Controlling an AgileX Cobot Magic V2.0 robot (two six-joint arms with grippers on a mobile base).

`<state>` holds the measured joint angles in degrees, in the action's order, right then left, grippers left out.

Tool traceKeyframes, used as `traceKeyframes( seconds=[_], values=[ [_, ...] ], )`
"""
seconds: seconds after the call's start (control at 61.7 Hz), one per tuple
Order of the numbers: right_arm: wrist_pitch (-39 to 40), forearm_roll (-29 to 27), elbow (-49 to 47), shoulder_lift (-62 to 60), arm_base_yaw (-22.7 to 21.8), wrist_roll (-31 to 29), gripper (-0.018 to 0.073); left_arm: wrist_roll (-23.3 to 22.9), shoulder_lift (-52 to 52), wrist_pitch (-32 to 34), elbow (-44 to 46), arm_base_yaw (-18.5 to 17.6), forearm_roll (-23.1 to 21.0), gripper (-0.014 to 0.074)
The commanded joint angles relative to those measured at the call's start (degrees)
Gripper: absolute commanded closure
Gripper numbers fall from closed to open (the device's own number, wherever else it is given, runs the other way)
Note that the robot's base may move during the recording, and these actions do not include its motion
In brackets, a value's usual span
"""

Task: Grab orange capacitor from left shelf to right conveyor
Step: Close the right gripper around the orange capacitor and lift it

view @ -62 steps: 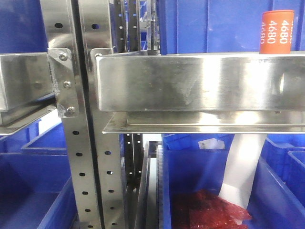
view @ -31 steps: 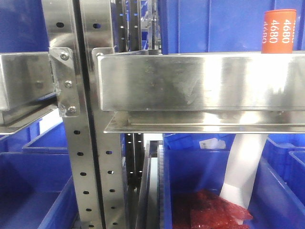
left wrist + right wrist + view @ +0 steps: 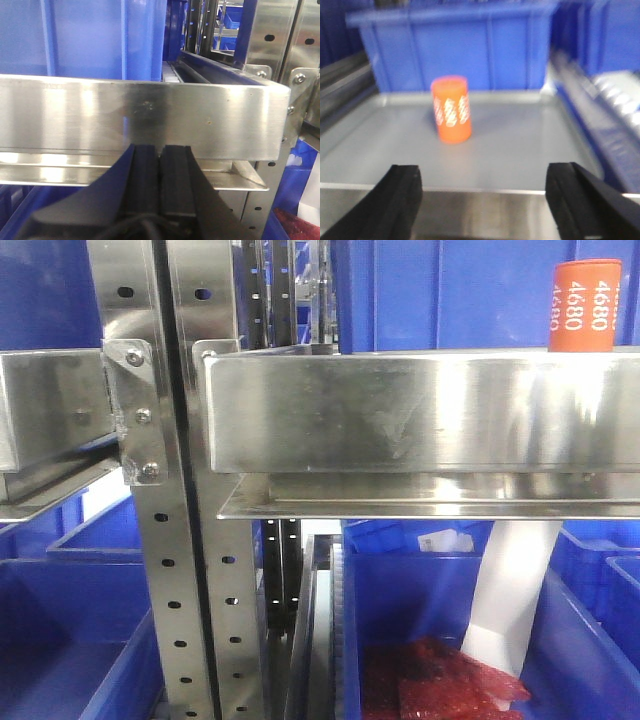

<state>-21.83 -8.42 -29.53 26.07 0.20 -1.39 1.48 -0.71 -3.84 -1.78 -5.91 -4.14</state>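
reaching is the job now. the right claw (image 3: 484, 180) is wide open and holds nothing. it should go over the lip of the steel shelf (image 3: 520, 145), slide a bit left, then close gently. the orange capacitor (image 3: 451, 107) stands upright farther in, apart from the claw. the left claw (image 3: 160, 172) is pinched closed and empty.

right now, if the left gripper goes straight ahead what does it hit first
The steel shelf's front lip, directly ahead of the shut left gripper; how close is unclear.
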Motion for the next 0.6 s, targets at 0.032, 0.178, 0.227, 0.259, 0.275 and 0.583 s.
traceKeyframes(
  seconds=[0.032, 0.178, 0.227, 0.259, 0.275, 0.583],
  values=[
    [7.5, -0.4, -2.4, 5.7, 2.1, -0.1, -0.0064, -0.1, -0.7, 5.1, 0.3, -0.4, -0.1, 0.0723],
    [14.9, -0.4, -2.4, 12.1, 4.7, -0.1, -0.0064, -0.1, -0.7, 5.1, 0.3, -0.4, -0.1, 0.0723],
    [18.0, -0.4, -2.4, 14.0, 5.7, -0.1, -0.0064, -0.1, -0.7, 5.1, 0.3, -0.4, -0.1, 0.0723],
    [20.3, -0.4, -2.4, 15.6, 6.5, -0.1, -0.0064, -0.1, -0.7, 5.1, 0.3, -0.4, -0.1, 0.0723],
    [21.3, -0.4, -2.4, 16.3, 6.8, -0.1, -0.0064, -0.1, -0.7, 5.1, 0.3, -0.4, -0.1, 0.0723],
    [33.8, -0.4, -5.6, 29.1, 11.0, -0.1, -0.0064, -0.1, -0.7, 5.1, 0.3, -0.4, -0.1, 0.0723]
  ],
)
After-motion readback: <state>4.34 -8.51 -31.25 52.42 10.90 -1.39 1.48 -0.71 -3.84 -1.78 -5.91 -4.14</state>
